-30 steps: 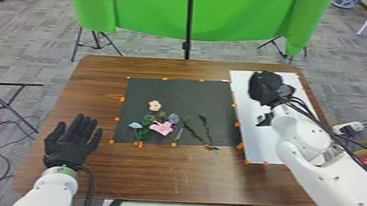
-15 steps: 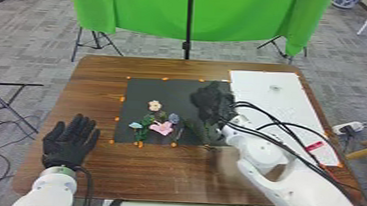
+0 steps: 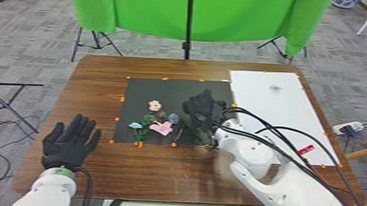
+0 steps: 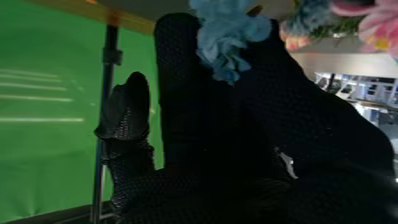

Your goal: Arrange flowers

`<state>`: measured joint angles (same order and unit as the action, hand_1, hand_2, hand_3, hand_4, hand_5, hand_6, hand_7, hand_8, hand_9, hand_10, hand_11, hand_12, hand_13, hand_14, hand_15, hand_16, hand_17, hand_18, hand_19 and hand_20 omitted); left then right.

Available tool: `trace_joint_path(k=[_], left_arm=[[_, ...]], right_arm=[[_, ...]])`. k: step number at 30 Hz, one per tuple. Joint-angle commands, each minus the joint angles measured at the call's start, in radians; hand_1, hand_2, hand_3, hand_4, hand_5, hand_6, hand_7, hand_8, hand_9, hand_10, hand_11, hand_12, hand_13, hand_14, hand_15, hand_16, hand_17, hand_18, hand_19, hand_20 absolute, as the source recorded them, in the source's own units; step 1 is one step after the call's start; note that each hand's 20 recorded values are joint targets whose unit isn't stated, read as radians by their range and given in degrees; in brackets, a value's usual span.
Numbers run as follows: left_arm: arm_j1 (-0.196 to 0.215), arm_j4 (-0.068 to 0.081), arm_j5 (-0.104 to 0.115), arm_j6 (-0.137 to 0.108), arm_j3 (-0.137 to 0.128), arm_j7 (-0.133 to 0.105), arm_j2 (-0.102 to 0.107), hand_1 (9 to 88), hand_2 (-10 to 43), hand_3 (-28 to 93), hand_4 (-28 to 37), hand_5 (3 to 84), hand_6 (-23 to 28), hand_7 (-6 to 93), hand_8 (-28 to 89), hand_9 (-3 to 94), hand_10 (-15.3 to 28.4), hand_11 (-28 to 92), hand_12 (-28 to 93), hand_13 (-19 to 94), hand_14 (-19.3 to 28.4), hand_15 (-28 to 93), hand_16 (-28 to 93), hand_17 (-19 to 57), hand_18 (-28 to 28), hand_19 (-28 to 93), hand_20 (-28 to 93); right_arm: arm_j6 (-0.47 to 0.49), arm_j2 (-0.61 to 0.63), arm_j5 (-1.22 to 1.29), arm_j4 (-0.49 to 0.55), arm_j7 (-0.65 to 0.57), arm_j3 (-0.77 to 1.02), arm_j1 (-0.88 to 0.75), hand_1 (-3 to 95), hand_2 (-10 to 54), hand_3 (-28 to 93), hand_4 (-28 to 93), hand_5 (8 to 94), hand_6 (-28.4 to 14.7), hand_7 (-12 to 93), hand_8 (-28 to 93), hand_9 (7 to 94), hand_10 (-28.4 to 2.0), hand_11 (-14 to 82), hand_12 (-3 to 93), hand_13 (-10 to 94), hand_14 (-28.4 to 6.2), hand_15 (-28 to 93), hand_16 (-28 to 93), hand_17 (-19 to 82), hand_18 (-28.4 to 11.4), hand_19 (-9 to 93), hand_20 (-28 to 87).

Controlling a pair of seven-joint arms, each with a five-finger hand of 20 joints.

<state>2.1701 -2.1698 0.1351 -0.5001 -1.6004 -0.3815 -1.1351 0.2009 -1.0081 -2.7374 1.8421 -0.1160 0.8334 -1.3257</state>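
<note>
Laterally, my right hand (image 3: pixel 205 111) lies over the dark mat (image 3: pixel 170 90), right of the pink flower (image 3: pixel 162 128), fingers partly curled, hold on the blue flower (image 4: pixel 229 37) indeterminable; leftward movement could snag neighbouring stems and scatter the group.

the tabletop (image 3: pixel 159 172) is brown wood with a soft gloss. the dark mat (image 3: pixel 158 89) at centre looks matt, the white sheet (image 3: pixel 269 104) right of it like smooth paper. the green backdrop (image 3: pixel 144 14) along the top of the head view is softly folded cloth. the left hand (image 3: pixel 70 142) at lower left and right hand (image 3: pixel 203 110) near centre wear matt black fabric, textured up close in the right wrist view, where the blue flower (image 4: pixel 222 42) has ruffled, cloth-like petals.
</note>
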Motion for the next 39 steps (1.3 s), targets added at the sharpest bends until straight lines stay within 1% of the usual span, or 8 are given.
trace_joint_path(k=[1,8,12,15,21,28,33,39], left_arm=[[0.037,0.018,0.009,0.039,-0.016,0.052,-0.009,29.1,16.0,82,-28.3,51.8,11.9,16.2,-11,42.9,16.9,32,11,31,17.7,50,-11,-8.0,15.2,45,16],[0.032,0.015,0.004,0.015,-0.028,0.096,-0.016,29.4,15.2,82,-28.3,50.9,11.8,15.9,-10,42.2,16.9,31,11,31,17.4,49,-11,-8.2,15.1,45,16],[0.03,0.017,0.006,0.011,-0.028,0.088,-0.018,29.5,15.0,82,-28.3,51.0,11.8,15.8,-10,42.3,16.9,31,11,31,17.6,49,-11,-8.2,15.0,45,16],[0.028,0.023,0.012,0.037,-0.025,0.08,-0.017,30.4,12.9,82,-28.2,50.8,11.8,15.7,-10,42.2,16.8,31,11,31,17.6,50,-11,-8.2,15.0,45,16],[0.015,0.024,0.02,0.024,-0.015,0.07,-0.021,31.9,9.2,81,-27.2,50.3,11.8,15.7,-10,41.7,16.7,31,11,30,17.4,49,-10,-8.3,15.0,45,16],[0.022,0.022,0.023,0.031,-0.013,0.052,-0.013,31.6,9.9,81,-27.6,50.6,11.9,15.9,-10,42.0,16.7,31,11,30,17.4,49,-10,-8.3,14.9,45,16],[0.026,0.024,0.016,0.06,-0.01,0.038,-0.003,31.5,10.3,81,-27.8,50.6,11.8,15.8,-10,42.1,16.7,32,11,30,17.4,49,-10,-8.2,14.9,44,16],[0.026,0.027,0.018,0.061,-0.005,0.037,-0.006,31.8,10.4,81,-27.9,50.9,11.7,15.9,-10,42.1,16.7,31,11,31,17.4,49,-10,-8.1,14.8,44,16]], right_arm=[[0.006,0.0,-0.015,-0.004,-0.017,0.02,-0.017,58.5,-9.5,69,-28,64.2,-0.9,18,-14,69.0,-13.0,21.0,24.4,63,-7.7,46,34,31,-23.1,86,41],[0.012,0.023,-0.004,0.022,-0.01,0.038,-0.04,48.6,-9.5,78,-28,57.5,-2.0,15,-13,64.2,-15.0,20.0,17.2,59,-11.1,54,21,30,-23.8,86,42],[0.046,0.026,0.017,0.034,-0.017,0.047,-0.045,47.1,-9.5,76,-28,55.3,-2.4,13,-12,63.1,-15.4,19.3,16.9,59,-11.8,56,19,29,-24.0,86,43],[0.052,0.027,0.029,0.036,-0.021,0.056,-0.048,45.6,-9.5,74,-28,53.8,-2.7,13,-12,62.1,-15.6,18.7,16.8,58,-12.3,57,18,29,-24.2,86,43],[-0.013,0.009,0.074,0.02,-0.101,0.135,-0.025,41.6,-9.5,73,-28,52.9,-3.2,12,-11,60.5,-16.4,17.7,16.7,56,-13.0,57,18,29,-24.4,86,44],[-0.213,0.045,0.124,-0.157,-0.263,0.251,0.08,31.7,-9.5,77,-28,48.9,-5.5,10,-10,50.3,-19.6,13.1,15.8,45,-16.2,43,12,27,-24.6,80,38],[-0.111,0.065,0.216,-0.305,-0.333,0.291,0.171,41.9,-9.5,83,-28,47.7,-1.7,14,-13,42.3,-14.5,7.2,12.0,34,-15.2,22,12,19,-23.3,67,27],[-0.022,0.012,0.252,-0.472,-0.334,0.305,0.198,52.0,-9.5,81,-28,45.2,-0.1,16,-14,41.5,-11.6,8.9,10.7,37,-12.4,18,14,21,-21.6,67,26]])
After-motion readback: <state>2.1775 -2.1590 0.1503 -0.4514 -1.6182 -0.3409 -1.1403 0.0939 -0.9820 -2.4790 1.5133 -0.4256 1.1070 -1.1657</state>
